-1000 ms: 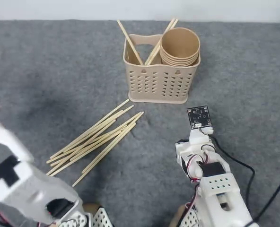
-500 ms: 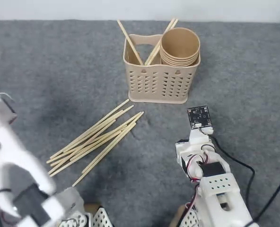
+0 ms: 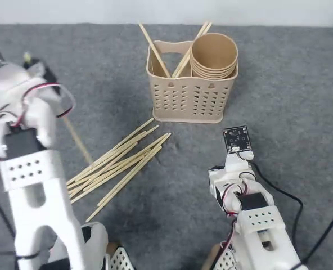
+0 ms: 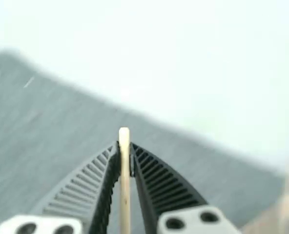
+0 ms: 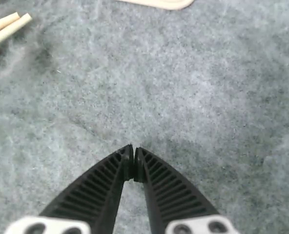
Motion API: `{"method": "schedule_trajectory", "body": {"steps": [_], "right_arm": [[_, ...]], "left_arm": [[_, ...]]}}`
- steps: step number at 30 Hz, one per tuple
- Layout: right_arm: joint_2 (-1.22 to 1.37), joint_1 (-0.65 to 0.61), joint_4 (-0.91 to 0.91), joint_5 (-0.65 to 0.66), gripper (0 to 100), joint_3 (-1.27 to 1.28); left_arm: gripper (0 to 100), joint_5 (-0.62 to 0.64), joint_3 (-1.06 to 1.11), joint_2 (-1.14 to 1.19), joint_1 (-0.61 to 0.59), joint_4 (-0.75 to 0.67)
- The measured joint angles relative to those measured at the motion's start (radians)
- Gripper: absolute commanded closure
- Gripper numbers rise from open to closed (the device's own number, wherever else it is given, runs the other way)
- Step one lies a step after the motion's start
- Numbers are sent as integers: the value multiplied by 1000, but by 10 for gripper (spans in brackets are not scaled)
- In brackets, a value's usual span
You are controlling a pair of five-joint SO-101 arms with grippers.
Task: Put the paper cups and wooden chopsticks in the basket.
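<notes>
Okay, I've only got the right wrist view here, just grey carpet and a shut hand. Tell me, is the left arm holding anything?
Observer: Yes. The left hand is shut on a single chopstick.
Operator: And the cups, where are they?
Observer: A stack of paper cups stands inside the basket, next to a few sticks leaning in its other compartment.
Operator: I see a couple of stick ends at the edge of my view. Is that all that's out?
Observer: No. A loose bundle of chopsticks lies on the carpet in front of the basket, fanned out towards the left arm's side.
</notes>
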Motion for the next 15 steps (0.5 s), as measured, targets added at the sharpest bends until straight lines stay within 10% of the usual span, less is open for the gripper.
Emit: {"method": "schedule_trajectory", "body": {"steps": [15], "right_arm": [[0, 0, 0, 0, 977, 0]], "left_arm": [[990, 69, 187, -81, 362, -844]]}}
